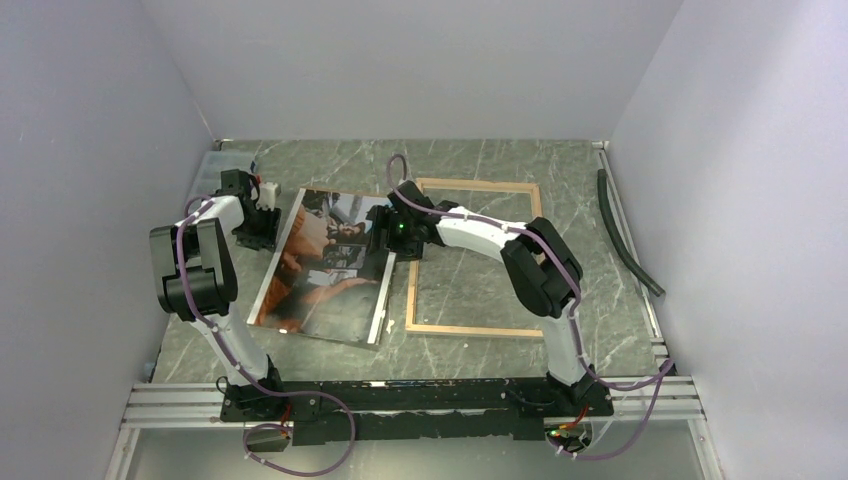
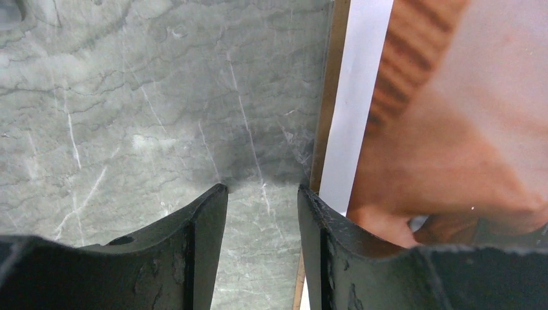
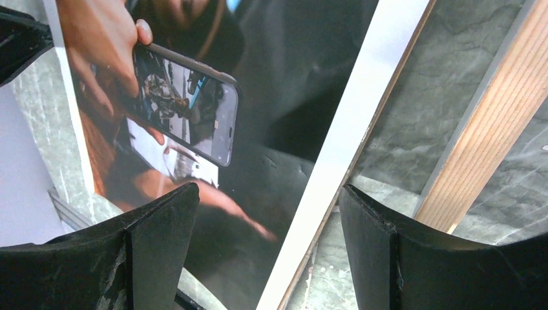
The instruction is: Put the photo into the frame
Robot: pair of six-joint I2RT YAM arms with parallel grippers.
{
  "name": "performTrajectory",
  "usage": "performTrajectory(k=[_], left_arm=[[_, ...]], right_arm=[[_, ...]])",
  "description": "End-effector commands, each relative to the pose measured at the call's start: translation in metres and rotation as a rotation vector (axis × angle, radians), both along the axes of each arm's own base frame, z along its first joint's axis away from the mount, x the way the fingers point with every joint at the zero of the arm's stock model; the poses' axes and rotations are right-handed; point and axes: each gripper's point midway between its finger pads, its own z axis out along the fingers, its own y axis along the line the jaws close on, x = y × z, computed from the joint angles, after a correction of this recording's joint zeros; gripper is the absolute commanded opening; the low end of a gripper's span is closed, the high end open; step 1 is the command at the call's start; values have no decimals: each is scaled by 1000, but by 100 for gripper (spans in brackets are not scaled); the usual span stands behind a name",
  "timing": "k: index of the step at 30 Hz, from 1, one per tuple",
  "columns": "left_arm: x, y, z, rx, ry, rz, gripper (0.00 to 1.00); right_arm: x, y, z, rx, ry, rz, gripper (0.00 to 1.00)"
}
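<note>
Left fingers [image 2: 200, 248] stand apart in my wrist view, and the gap between them shows mostly bare bench [image 2: 129, 116]. I see nothing clamped there. One finger sits right at the left long edge of the photo [image 2: 452, 129], where the white strip [image 2: 355, 97] runs with a thin brown edge [image 2: 329, 84] just outside it. That edge only just enters the gap near the finger's root.

Right fingers [image 3: 161, 245] are spread wider, and they close on nothing either. They straddle the photo's right long edge: one finger hangs over the dark printed area, where a hand holds a phone. The other hangs beyond the white strip, over the bench.

From above, the photo [image 1: 325, 265] lies picture side up, left of the bench's middle. It is turned slightly, so its far end leans to the right. I have a set of fingers at each long edge, both toward the far half.

To its right, the frame [image 1: 470, 330] lies flat with its light-wood rim up and the bench showing through it. It sits just beside the photo, and a sliver of bench shows between the frame's rim and the photo's edge. The photo is not in the frame.

Well apart, a black hose [image 1: 603, 190] lies along the bench's right side.
</note>
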Motion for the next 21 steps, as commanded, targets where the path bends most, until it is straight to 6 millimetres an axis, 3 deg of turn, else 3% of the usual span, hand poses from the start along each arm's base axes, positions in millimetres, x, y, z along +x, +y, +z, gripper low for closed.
performTrajectory(k=[1,3,8,17,21], left_arm=[[-30,-34,-26,-111,119,-33,51],[-31,-35,-25,-114,117,-34,51],[-33,-36,-25,-117,120,-36,50],[-33,-36,-27,-115,119,-36,50],[-33,-37,-26,-115,117,-39,50]], right_arm=[[1,58,101,351,-158,105,82],[0,58,101,354,-159,108,81],[1,60,127,414,-233,132,81],[12,42,93,172,-186,75,81],[12,43,78,85,-180,88,81]])
